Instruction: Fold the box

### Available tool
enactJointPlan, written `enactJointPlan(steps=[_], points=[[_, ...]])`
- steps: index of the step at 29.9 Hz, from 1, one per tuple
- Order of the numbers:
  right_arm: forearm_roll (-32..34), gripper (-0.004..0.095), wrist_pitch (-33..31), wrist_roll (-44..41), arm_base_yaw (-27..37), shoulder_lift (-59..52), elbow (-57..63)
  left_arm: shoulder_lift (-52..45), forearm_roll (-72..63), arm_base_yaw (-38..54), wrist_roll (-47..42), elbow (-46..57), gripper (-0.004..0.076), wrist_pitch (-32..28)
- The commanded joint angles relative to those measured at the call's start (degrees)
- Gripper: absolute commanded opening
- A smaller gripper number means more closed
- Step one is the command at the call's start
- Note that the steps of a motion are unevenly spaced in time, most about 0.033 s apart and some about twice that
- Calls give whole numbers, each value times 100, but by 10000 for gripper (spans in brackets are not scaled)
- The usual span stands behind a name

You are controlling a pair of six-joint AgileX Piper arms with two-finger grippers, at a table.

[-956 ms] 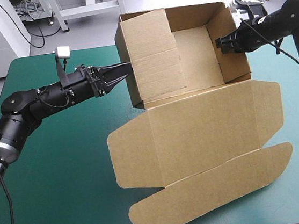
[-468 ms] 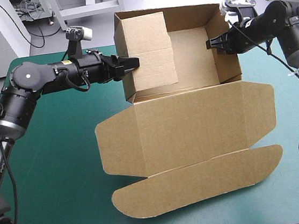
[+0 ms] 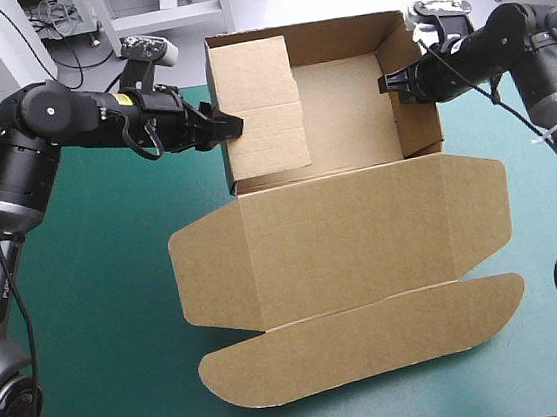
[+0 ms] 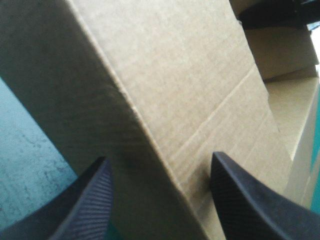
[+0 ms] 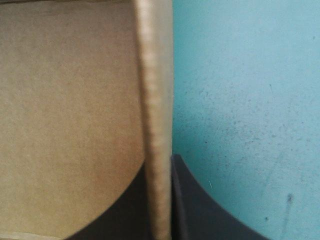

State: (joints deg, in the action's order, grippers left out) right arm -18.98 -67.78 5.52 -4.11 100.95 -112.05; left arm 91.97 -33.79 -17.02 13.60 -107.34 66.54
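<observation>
High view: the box (image 3: pixel 351 230) is parked toward the table's far edge, walls raised, lid laid flat nearer the robot. Its right wall is pinched by the right gripper (image 3: pixel 392 85). The left wall is straddled by the left gripper (image 3: pixel 229 127), fingers spread. The teal-green cover (image 3: pixel 100 319) is seen all round it.

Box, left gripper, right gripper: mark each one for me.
box (image 3: pixel 348 246): high view, on the flat lid panel.
left gripper (image 3: pixel 233 125): high view, fingertips at the box's left wall.
right gripper (image 3: pixel 383 86): high view, fingertips on the box's right wall.
</observation>
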Motion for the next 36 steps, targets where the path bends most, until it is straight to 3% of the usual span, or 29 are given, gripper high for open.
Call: enactJointPlan(steps=[1, 11, 18, 27, 30, 36], points=[[-502, -17, 215, -146, -21, -286, -168, -227, 276, -46, -465, -240, 406, -196], [-550, -7, 350, -421, -279, -286, -168, -94, 1142, -163, -1110, -275, 406, -43], [-550, -4, 474, -552, -483, -286, -168, 331, 2513, -523, -1470, -966, 406, 765], [-313, -4, 398, -693, -522, -286, -168, 638, 2722, -574, -1644, -1372, 388, 765], [-273, -4, 340, -702, -525, -286, -168, 714, 2751, -574, -1660, -1372, 329, 765], [-40, -4, 13, -716, -535, -170, -168, 859, 2871, -574, -1637, -1372, 81, 765]])
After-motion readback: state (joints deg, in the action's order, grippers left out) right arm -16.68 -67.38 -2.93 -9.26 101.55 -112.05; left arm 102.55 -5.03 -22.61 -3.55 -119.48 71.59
